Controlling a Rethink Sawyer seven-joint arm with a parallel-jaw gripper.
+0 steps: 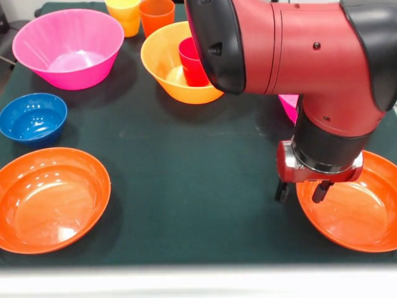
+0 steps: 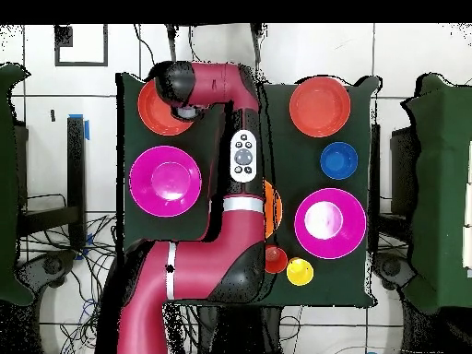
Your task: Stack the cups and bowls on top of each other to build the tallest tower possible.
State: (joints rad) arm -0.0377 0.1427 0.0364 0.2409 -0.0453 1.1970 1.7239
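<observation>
Dark green cloth covers the bench (image 1: pixel 198 186), which sits on a pale tiled floor with cables trailing round its edges in the overhead view. Pieces are spread wide apart, presumably so each can be reached on its own.

At the lower right of the front view the pincer (image 1: pixel 302 191) hangs over the near-left rim of a shallow red-orange bowl (image 1: pixel 360 217). Its two dark fingers are fully parted and hold nothing; one tip sits outside the rim and one inside, which looks like lining up to pinch that rim.

At upper centre the large orange bowl (image 1: pixel 170 68) stands with the red cup (image 1: pixel 192 62) inside it, the start of a tower. Behind it, at the top edge, stand a yellow cup (image 1: pixel 126 13) and an orange cup (image 1: pixel 156 13). One pink bowl (image 1: pixel 68 46) is at upper left, another (image 1: pixel 289 105) peeks from behind the arm. The small blue bowl (image 1: pixel 32 118) and the second shallow bowl (image 1: pixel 49 198) lie at the left. I see no green cup.
</observation>
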